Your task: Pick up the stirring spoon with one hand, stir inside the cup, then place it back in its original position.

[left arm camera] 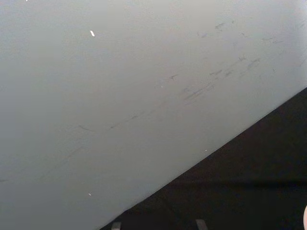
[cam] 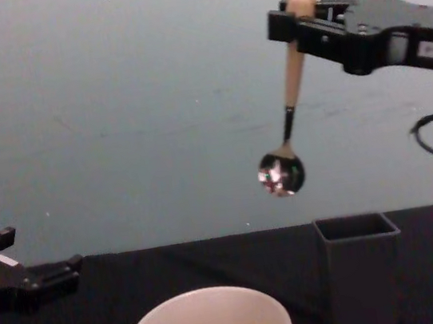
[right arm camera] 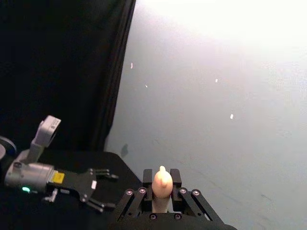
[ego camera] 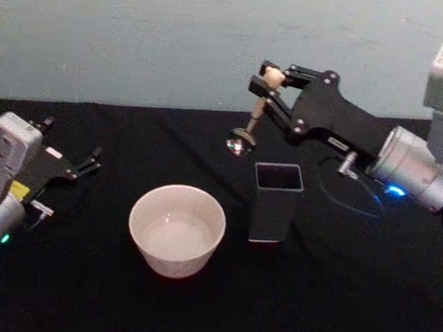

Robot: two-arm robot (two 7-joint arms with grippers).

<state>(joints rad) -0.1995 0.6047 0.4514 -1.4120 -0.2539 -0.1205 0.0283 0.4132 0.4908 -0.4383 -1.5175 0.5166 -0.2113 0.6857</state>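
**A:** Head view first. Where is the stirring spoon?

**B:** In the air, off the black table. The right gripper has its jaws clamped on the top of the beige handle, just under the bear head. The spoon hangs tilted, with its metal bowl lowest and off to the left of the grip.

**A:** And the cup?

**B:** Upright near the middle of the table. The dark holder stands just beside it on the right, not touching. The spoon is in neither.

**A:** The other arm?

**B:** The left gripper sits low at the table's left side, well apart from the cup. Its jaws are apart and hold nothing.

**A:** Left wrist view?

**B:** A pale wall and a dark wedge of table. The tips of the jaws show at the bottom edge, wide apart.

**A:** Right wrist view?

**B:** The bear head stands up between the right gripper's fingers, which press in on it from both sides. Farther off, the left gripper is held low over the table with its fingers spread.

**A:** Chest view?

**B:** The spoon hangs from the right gripper, high against the wall. Its shiny bowl is well above the holder's rim and a little to its left. The cup is at the bottom with the holder to its right. The left gripper is at the lower left edge, jaws apart.
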